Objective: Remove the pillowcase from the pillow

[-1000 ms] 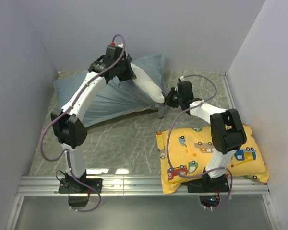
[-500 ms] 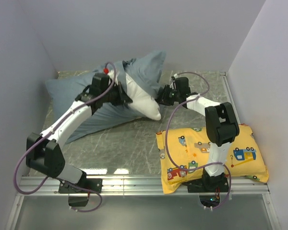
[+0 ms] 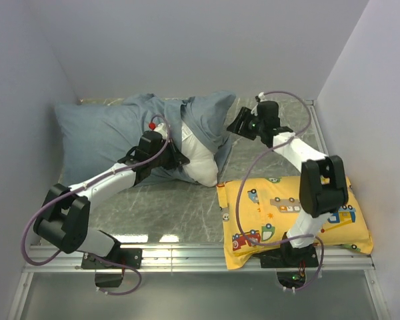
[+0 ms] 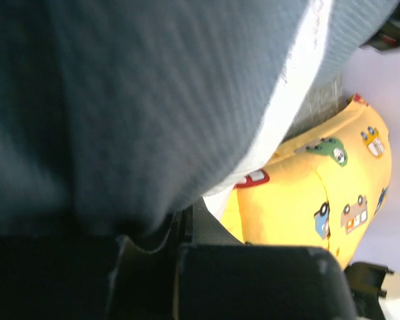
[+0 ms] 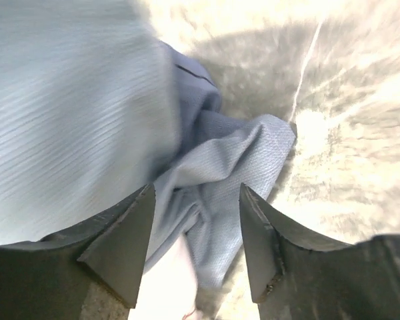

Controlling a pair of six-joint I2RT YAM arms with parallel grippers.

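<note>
The blue-grey pillowcase lies bunched across the back left of the table. The white pillow pokes out of its open right end. My left gripper sits at that opening, shut on the pillowcase's edge. In the left wrist view the pillowcase fills the upper left of the frame and runs down into the left gripper. My right gripper hovers open just right of the pillowcase's upper corner. In the right wrist view the right gripper is spread above loose pillowcase folds, holding nothing, with a bit of white pillow below.
A yellow pillow with a cartoon-vehicle print lies at the front right, under the right arm's base and close to the white pillow's tip. Walls enclose the left, back and right. A metal rail runs along the near edge of the marble table.
The right gripper opened, let go and rose a little. The left arm swung down and toward the near edge with the pillowcase, which now lies lower and further left on the table.
</note>
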